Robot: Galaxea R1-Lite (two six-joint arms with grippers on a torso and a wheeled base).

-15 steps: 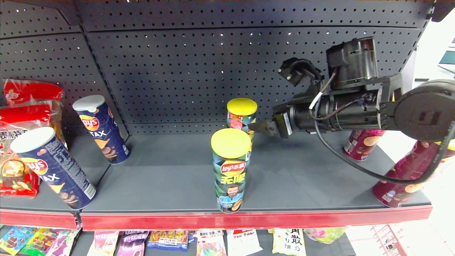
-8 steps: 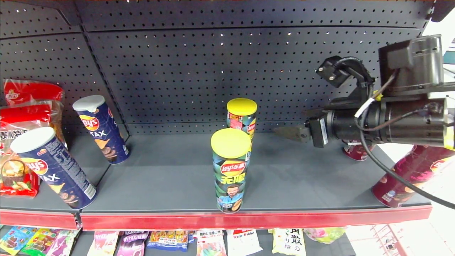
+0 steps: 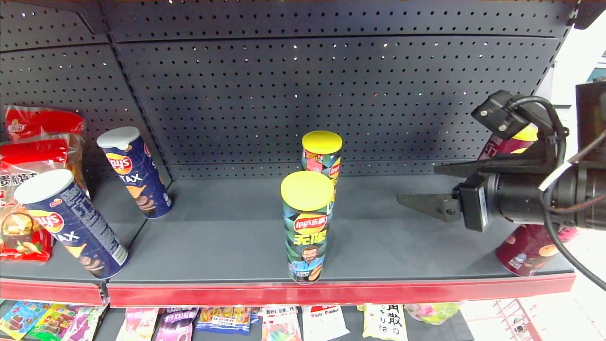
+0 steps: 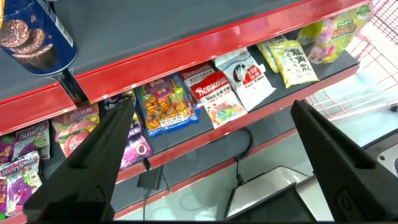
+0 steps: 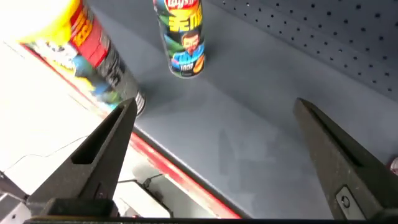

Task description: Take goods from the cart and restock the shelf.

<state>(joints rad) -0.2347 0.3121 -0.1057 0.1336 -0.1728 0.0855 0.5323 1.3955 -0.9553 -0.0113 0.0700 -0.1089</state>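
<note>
Two yellow-lid chip cans stand upright mid-shelf, one at the front (image 3: 307, 227) and one behind it (image 3: 322, 154). My right gripper (image 3: 418, 183) hovers open and empty over the grey shelf (image 3: 227, 232), well right of both cans. In the right wrist view its fingers (image 5: 212, 107) spread wide over bare shelf, with one such can (image 5: 183, 37) ahead and another looming close (image 5: 87, 56) by the red lip. My left gripper (image 4: 212, 104) is open and empty, held low in front of the lower shelf of snack packs (image 4: 217, 93).
Two blue cans (image 3: 135, 170) (image 3: 71, 222) lean at the left beside red snack bags (image 3: 28, 156). Maroon cans (image 3: 525, 251) (image 3: 509, 142) stand at the right end behind my right arm. A pink wire cart (image 4: 379, 37) is at the lower right.
My right gripper has pulled back to the right and toward the shelf front, away from the rear yellow-lid can, which stays upright where it was.
</note>
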